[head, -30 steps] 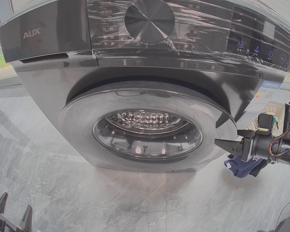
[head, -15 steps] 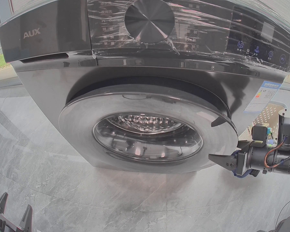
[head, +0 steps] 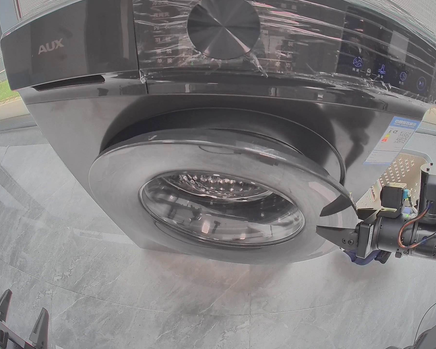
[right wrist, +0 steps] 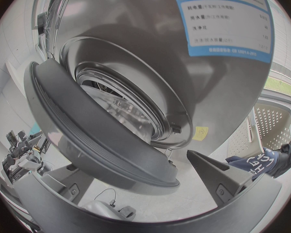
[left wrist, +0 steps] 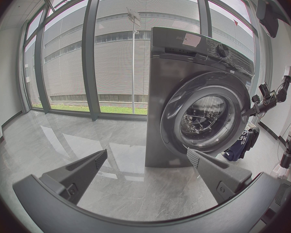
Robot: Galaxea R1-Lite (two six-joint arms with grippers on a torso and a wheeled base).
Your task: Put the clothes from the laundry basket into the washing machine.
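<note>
The dark grey washing machine [head: 82, 122] fills the head view, and its round door [head: 126, 170] stands partly swung out. My right gripper [head: 325, 222] is at the door's right edge, open, with the rim between its fingers. The right wrist view has the door rim [right wrist: 97, 139] crossing between the fingers [right wrist: 213, 172], with the drum opening [right wrist: 119, 97] behind. Navy blue clothes [right wrist: 258, 162] hang over the white perforated laundry basket [right wrist: 274, 127] to the right of the machine. My left gripper [head: 19, 318] stays low at the near left, open and empty.
Grey tiled floor [head: 179, 292] spreads in front of the machine. Tall windows [left wrist: 116, 55] stand to the machine's left. The basket [head: 402, 170] sits close against the machine's right side, behind my right arm.
The door's right edge has swung outward from nearly shut. My right gripper has come a little down and toward me with the rim. The left gripper has not moved.
</note>
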